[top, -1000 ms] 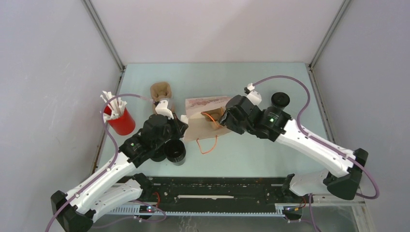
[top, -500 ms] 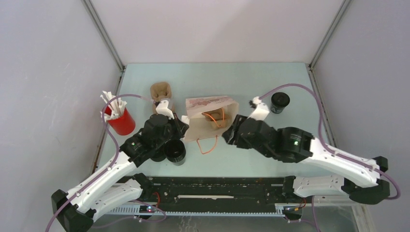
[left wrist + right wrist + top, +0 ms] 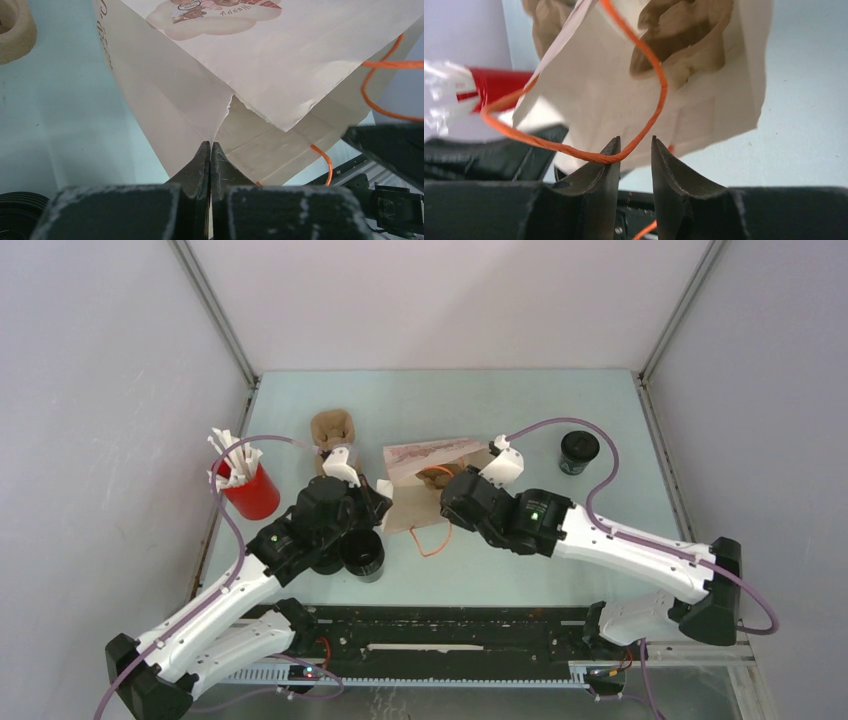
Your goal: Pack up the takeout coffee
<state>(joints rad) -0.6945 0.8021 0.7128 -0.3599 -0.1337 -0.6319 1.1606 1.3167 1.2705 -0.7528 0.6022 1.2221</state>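
Pale green desk [image 3: 450, 400], and the takeout coffee [image 3: 363, 554] stands outside the paper bag [image 3: 410, 508], beside the left arm [image 3: 230, 590]. The left claw [image 3: 210, 146] is pressed shut at the bag's crease. The right claw [image 3: 635, 142], narrowly parted, straddles the orange handle [image 3: 589, 155], and a tug there could tear or tip the bag.

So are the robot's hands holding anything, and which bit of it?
The left gripper pinches the paper bag at its side fold. The right gripper holds nothing; its jaws are apart by the orange handle.
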